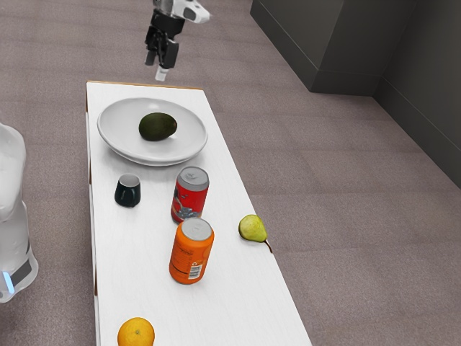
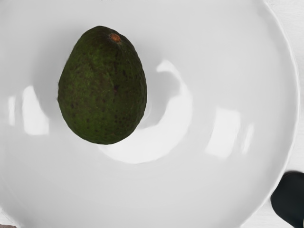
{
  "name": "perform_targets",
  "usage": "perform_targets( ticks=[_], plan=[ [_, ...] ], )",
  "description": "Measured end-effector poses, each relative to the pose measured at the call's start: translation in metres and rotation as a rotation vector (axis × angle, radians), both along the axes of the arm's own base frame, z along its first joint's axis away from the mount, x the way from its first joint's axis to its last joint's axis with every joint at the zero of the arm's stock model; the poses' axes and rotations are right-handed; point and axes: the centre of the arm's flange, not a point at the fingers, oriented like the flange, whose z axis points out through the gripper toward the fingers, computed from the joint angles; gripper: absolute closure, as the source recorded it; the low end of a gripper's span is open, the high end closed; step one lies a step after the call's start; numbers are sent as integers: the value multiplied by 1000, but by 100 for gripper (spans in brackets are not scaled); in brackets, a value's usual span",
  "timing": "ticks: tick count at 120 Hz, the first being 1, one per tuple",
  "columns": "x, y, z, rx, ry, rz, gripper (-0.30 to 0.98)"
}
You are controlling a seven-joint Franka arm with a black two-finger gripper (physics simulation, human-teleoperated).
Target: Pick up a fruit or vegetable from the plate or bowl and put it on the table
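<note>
The hand (image 1: 161,68) is raised above the bench (image 1: 245,303); I cannot tell whether it stands apart or together. Below it, the avocado (image 2: 102,85) lies in the white plate (image 1: 108,141), nearer the hand than the dark cup (image 1: 127,193).

I see my arm's smooth, rounded white shell (image 1: 10,180), with a dark grey band (image 1: 26,269) and a pale blue strip (image 1: 8,282), well apart from my angular black gripper (image 1: 160,63). A small whitish piece (image 1: 161,74) tips that gripper; just above it are a light grey section (image 1: 164,6) and white housing (image 1: 197,10) with a dark oval mark.
</note>
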Motion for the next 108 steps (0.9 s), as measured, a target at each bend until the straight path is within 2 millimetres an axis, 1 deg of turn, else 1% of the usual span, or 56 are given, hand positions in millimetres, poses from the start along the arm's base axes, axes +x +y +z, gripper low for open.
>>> perform_targets(
  ticks=[10, 17, 26, 34, 47, 51, 68, 72, 76, 82, 92, 98, 108],
  plan=[
    [7, 6, -17, 14, 12, 56, 0],
    [4, 15, -40, -1, 35, 109, 0],
    [3, 19, -56, -5, 49, 160, 0],
    [4, 17, -65, -5, 57, 193, 0],
    [4, 12, -86, -3, 90, 236, 0],
    [4, 11, -88, 7, 92, 246, 0],
    [4, 20, -86, 101, 73, 276, 0],
    [4, 21, -87, 116, 72, 281, 0],
    [4, 20, -93, 125, 78, 284, 0],
    [-1, 18, -101, 130, 83, 287, 0],
    [-15, 13, -101, 123, 55, 293, 0],
    [-18, 12, -102, 126, 50, 299, 0],
    [-18, 15, -99, 163, 41, 307, 0]
  ],
)
